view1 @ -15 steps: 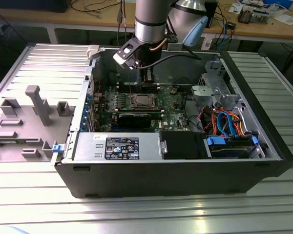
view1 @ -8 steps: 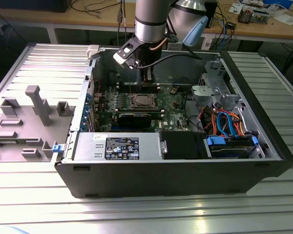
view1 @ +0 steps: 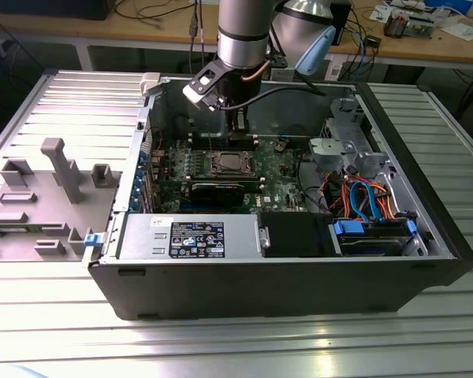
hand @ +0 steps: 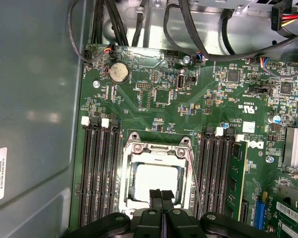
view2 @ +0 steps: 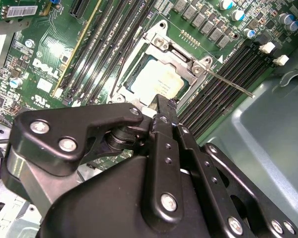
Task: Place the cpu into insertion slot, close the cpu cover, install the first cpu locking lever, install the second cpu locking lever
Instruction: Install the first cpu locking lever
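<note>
My claw (hand: 161, 194), tips pressed together, hangs over one edge of the cpu (hand: 154, 181); the cover (hand: 156, 148) lies flat, framing the cpu.

Narrow well around the socket, open air overhead.
Straight under the pressed-together jaws, the cpu (hand: 156, 179) lies flat and low inside the cpu cover (hand: 156, 148). Rows of black memory slots (hand: 97, 173) flank the jaws on both sides, also low. A thin metal lever (view2: 231, 83) juts out free just beside the jaws. Further out on one flank rises the grey case wall (hand: 35, 99). Ahead of the jaws, black cables (hand: 116, 22) crowd the edge of the green motherboard (hand: 154, 94).
</note>
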Action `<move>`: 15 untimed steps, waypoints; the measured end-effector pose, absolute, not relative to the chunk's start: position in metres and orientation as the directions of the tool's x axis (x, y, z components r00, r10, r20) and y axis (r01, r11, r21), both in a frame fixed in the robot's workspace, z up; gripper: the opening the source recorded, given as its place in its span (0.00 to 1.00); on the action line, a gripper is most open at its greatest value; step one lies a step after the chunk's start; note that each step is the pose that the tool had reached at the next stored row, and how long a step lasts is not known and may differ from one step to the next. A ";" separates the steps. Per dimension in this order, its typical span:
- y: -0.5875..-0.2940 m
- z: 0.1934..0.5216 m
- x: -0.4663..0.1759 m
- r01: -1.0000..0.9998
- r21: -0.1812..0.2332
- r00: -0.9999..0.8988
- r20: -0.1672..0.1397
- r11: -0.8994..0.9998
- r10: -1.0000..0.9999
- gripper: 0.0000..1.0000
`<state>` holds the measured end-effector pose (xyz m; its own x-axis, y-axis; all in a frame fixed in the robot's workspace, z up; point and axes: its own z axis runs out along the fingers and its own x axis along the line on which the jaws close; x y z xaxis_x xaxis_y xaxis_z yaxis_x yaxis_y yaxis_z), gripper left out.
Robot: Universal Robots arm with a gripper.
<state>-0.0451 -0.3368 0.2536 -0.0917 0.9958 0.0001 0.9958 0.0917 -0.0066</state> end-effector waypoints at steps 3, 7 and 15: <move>-0.337 0.254 -0.045 0.996 -0.007 -0.092 0.000 0.092 0.996 0.11; -0.337 0.254 -0.045 0.996 -0.007 -0.092 0.000 0.092 0.996 0.11; -0.337 0.259 -0.045 0.996 -0.007 -0.089 0.000 0.089 0.996 0.11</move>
